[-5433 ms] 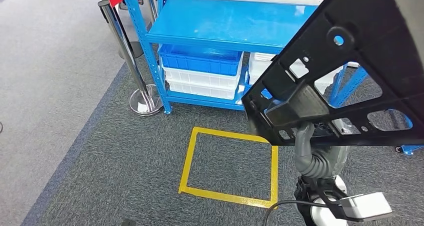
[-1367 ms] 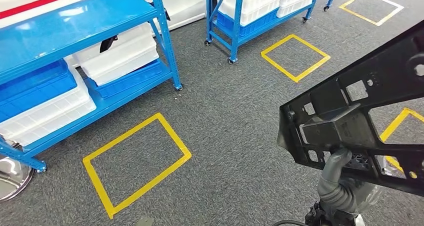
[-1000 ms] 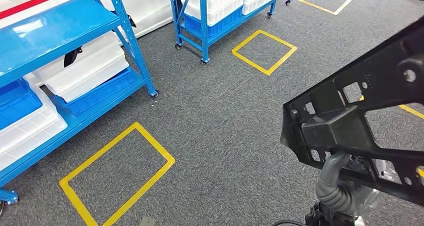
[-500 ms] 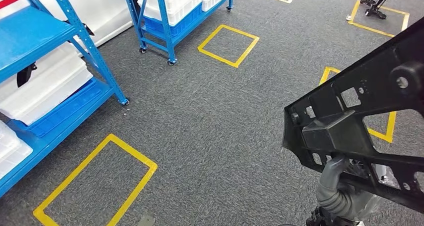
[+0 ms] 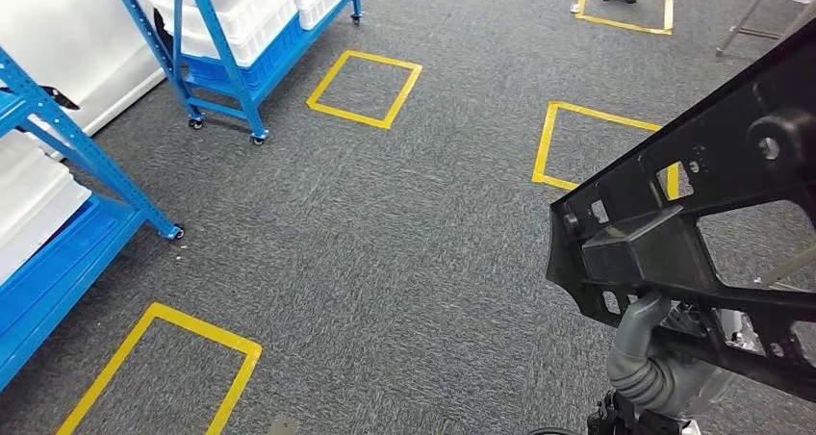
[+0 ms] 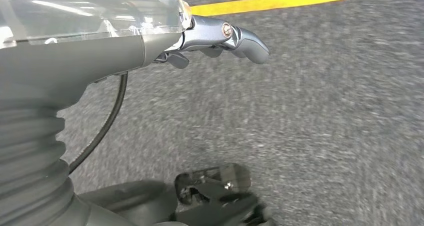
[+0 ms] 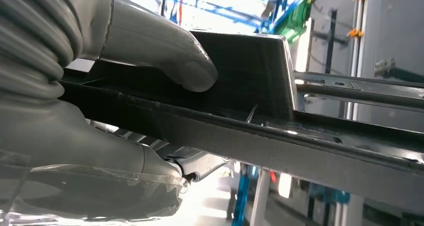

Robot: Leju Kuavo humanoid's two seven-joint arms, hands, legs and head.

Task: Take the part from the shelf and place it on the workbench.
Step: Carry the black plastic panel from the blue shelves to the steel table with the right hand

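Head view: the right robot hand grips a large black part, a flat plastic frame with cut-out windows, tilted above grey carpet. The left robot hand hangs empty, fingers loosely curled.

Legible text, labels, brands, numbers, signs: none. You will find no writing you can read in any of the three views.
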